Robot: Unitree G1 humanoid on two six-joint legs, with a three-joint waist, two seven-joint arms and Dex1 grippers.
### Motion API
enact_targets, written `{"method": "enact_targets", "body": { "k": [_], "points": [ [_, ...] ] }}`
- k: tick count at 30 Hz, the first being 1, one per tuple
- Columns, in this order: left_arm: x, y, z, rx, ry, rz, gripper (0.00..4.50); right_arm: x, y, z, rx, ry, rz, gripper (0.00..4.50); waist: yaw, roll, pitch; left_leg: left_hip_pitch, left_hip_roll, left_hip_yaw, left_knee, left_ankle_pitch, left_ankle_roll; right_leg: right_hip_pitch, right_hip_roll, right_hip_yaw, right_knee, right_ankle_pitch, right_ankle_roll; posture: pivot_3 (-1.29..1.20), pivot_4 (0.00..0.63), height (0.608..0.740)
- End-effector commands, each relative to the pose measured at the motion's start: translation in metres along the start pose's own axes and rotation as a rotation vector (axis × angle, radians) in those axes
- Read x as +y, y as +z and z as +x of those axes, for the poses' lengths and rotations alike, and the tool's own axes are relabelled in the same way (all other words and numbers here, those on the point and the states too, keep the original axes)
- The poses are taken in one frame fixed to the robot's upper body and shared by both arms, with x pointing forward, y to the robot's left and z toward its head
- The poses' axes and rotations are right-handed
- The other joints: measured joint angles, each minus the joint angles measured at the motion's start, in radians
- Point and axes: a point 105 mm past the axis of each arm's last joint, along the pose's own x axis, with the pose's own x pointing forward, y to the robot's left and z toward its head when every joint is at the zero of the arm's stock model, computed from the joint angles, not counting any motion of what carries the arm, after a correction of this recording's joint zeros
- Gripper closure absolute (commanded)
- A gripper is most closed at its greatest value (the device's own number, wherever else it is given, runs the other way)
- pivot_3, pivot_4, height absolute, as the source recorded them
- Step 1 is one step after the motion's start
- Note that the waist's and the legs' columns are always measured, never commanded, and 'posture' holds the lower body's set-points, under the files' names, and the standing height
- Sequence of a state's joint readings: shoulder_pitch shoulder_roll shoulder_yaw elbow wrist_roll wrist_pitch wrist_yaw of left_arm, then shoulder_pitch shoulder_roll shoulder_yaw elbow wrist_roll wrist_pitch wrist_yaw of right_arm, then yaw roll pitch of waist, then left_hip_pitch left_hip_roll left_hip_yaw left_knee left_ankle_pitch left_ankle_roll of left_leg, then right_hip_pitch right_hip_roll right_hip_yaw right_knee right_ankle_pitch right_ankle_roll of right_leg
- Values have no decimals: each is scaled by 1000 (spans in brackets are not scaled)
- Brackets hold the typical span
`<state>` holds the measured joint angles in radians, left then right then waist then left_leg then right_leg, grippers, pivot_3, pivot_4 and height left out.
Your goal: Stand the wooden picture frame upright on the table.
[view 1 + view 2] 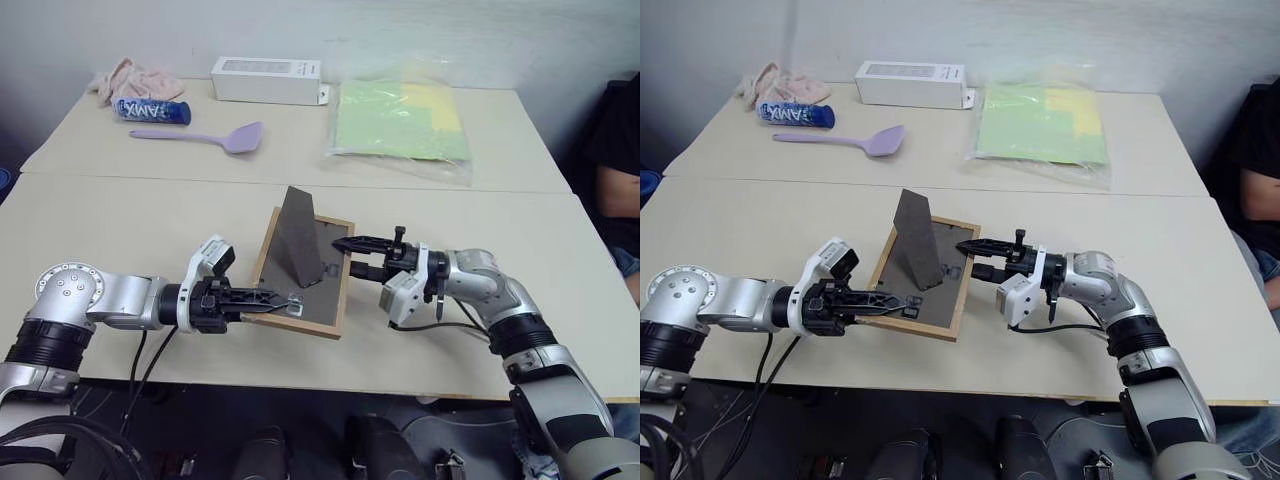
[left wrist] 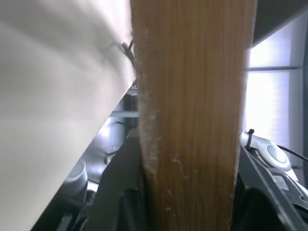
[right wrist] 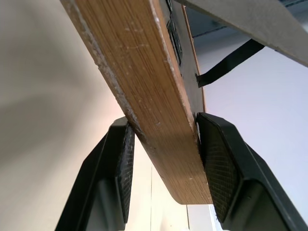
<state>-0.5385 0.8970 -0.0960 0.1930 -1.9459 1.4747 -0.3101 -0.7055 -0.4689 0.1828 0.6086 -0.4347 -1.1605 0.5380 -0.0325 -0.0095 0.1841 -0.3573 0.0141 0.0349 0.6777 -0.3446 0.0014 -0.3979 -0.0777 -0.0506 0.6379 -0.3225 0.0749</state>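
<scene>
wood-bordered, the wooden picture frame (image 1: 300,275) is shown face down near the front edge of the tabletop (image 1: 150,215), its dark back panel upward and its stand raised. the left tool (image 1: 268,298) is pinched on the frame's near-left edge; the right tool (image 1: 345,257) is clamped on its right edge, one finger (image 3: 226,168) on each face.

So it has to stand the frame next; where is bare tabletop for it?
Bare table runs between the purple spatula and the left arm, and again right of the wooden picture frame, below the plastic bag. The far slab is crowded.
</scene>
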Motion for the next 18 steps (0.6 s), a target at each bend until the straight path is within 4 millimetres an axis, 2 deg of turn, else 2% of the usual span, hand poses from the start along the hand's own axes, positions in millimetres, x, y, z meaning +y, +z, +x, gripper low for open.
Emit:
{"method": "enact_targets", "body": {
  "k": [1,4,6,9,10,12,14,17,18],
  "points": [
    [-22,9,-7,-88,-13,143,1627,-29,0,-2,-1,-169,-2,3209,-3,0,0,0,0,0,0,0,0,0,0,0,0,0,0,0,150,740],
    [-18,19,-28,-249,123,222,692,-36,3,-2,-11,-222,20,3262,-12,0,0,0,1,0,-1,0,0,0,0,0,0,0,0,0,150,740],
    [-12,21,-47,-316,227,252,681,-36,3,-2,-15,-250,78,3262,-17,1,1,0,1,0,-1,0,0,0,0,0,0,0,0,0,150,740],
    [0,26,-78,-418,426,443,681,-34,6,0,-30,-268,202,3262,-19,1,1,0,1,0,-2,0,-1,0,0,0,0,0,-1,0,150,740],
    [-1,29,-85,-454,459,554,681,-35,5,-1,-27,-296,276,3262,-18,1,1,1,1,0,-2,0,-1,0,0,0,-1,0,-1,0,150,740],
    [-7,35,-93,-491,503,865,681,-32,4,-3,-46,-323,530,3263,-16,2,1,0,1,0,-3,0,0,0,0,0,-1,0,-1,0,150,740],
    [-2,34,-93,-432,582,1078,517,-25,1,-6,-69,-344,883,3263,1,2,1,0,0,0,-4,0,-1,1,0,-1,-2,-1,-1,0,150,740],
    [3,28,-82,-324,583,1262,0,3,1,-11,-27,-226,1313,3266,11,3,2,0,0,0,-4,0,0,1,-1,-1,-3,0,-1,0,150,740],
    [4,26,-78,-307,564,1291,0,5,1,-13,-19,-223,1352,3270,11,3,2,0,0,-1,-5,-1,1,1,-2,-1,-4,0,-1,0,150,740]
  ]
}}
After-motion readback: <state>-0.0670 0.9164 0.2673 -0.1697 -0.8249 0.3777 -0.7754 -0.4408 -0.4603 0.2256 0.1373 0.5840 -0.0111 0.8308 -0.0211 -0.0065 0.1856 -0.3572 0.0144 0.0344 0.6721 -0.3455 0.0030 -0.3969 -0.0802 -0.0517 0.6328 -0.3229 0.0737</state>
